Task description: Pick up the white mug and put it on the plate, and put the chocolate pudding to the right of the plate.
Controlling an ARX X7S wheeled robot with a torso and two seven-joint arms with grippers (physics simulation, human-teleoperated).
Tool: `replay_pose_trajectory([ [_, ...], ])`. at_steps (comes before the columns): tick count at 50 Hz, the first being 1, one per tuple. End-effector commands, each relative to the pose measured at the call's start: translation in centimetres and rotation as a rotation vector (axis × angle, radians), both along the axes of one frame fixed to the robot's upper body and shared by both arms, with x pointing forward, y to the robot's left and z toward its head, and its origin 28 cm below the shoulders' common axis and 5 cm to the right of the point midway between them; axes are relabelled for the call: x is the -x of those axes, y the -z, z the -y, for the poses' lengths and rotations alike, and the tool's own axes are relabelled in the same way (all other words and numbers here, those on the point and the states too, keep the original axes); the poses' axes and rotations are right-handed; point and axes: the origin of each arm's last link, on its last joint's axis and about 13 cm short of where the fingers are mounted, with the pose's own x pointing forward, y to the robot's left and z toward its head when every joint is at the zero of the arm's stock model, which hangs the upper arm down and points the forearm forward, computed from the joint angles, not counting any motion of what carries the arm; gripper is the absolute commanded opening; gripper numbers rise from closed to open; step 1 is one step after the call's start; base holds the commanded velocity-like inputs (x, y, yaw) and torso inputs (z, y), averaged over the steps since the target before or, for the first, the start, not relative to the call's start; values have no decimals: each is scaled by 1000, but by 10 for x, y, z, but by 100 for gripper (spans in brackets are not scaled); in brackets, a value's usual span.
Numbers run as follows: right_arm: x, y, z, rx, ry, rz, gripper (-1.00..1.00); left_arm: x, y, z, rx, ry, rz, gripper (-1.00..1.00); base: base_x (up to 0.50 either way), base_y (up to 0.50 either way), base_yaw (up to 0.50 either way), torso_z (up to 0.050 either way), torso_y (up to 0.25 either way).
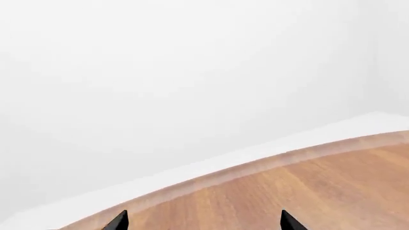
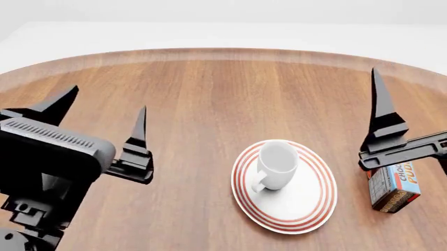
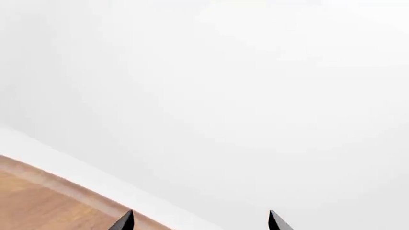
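On the round wooden worktop (image 2: 209, 94), the white mug (image 2: 275, 164) stands upright on the plate (image 2: 307, 201); the chocolate pudding (image 2: 394, 185) lies just right of it. Mug: rigid, glossy, probably slippery and breakable; grip across the rim or body. Carton: light, crushable; grip its long sides. Left gripper (image 2: 104, 117) and right gripper (image 3: 199, 223): jaws wide, empty.
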Motion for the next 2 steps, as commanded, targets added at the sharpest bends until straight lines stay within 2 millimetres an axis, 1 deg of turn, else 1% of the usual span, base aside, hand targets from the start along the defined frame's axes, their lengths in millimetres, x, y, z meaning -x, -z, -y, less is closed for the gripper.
replay_pose_trajectory([
  [1,2,8,-7,-51,-52,82,100,23,-6,4,-3,-1,114,100,0,0,0,0,0],
  [2,1,8,-7,-61,-50,90,100,24,-6,4,-3,-2,117,100,0,0,0,0,0],
])
